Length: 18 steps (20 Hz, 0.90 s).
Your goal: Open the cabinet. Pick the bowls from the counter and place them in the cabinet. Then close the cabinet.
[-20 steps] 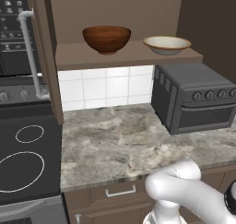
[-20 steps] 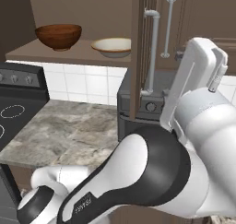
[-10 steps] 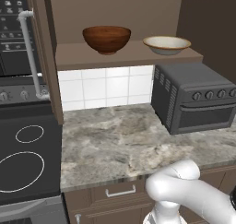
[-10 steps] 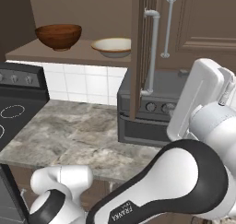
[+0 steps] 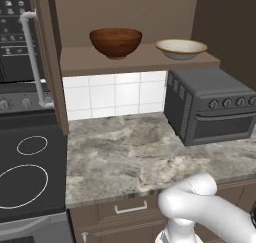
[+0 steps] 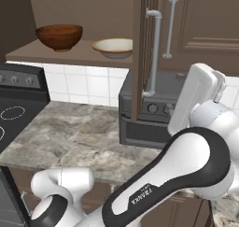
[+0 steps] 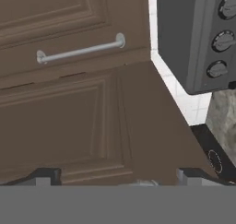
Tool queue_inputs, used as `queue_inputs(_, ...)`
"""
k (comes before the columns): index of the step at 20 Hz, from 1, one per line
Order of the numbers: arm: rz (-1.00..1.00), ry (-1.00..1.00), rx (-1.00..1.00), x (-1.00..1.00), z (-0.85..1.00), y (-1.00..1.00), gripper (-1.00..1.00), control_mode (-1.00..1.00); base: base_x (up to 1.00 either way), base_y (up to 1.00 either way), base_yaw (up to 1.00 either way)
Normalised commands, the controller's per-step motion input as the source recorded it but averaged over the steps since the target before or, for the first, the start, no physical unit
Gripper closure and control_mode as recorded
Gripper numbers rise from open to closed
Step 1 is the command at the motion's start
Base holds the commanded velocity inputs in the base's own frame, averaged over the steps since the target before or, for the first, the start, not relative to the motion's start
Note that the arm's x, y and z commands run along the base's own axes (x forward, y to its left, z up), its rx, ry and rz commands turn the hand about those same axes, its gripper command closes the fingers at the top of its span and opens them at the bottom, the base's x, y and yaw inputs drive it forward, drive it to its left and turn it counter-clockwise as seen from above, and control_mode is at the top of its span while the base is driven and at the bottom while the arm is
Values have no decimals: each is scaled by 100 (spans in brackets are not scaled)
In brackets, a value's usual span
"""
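The dark brown cabinet stands open. Its left door [image 5: 48, 62] is swung out beside the stove, and its right door [image 6: 139, 53] is edge-on with its silver bar handle [image 6: 154, 53]. On the cabinet shelf [image 5: 140, 59] sit the reddish-brown wooden bowl [image 5: 115, 41] [image 6: 59, 36] and the cream-white bowl [image 5: 181, 48] [image 6: 113, 47]. My gripper [image 7: 117, 179] is open with nothing between its fingers. It faces the brown panel of the right door [image 7: 83, 126] from close by. The view is rolled sideways.
A black toaster oven [image 5: 212, 107] [image 6: 140, 123] stands on the marbled counter [image 5: 125, 152] under the shelf's right part. The black stovetop [image 5: 30, 172] lies to the left. A closed neighbouring cabinet door [image 6: 200, 25] with its handle [image 7: 80, 50] is on the right. A drawer [image 5: 130, 207] is below the counter edge.
My hand has come down a little in front of the open right door in the right base view. The bowls and both doors have stayed put.
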Motion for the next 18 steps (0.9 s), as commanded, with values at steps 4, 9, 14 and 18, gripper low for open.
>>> queue_inputs(4,2,0,2,60,-27,23,-100,-100,0,0,0)
queue_inputs(9,4,0,2,66,-4,14,-100,-100,0,0,0)
queue_inputs(14,8,0,2,41,3,4,-100,-100,0,0,0)
queue_inputs(18,17,0,5,19,0,21,-100,-100,0,0,0)
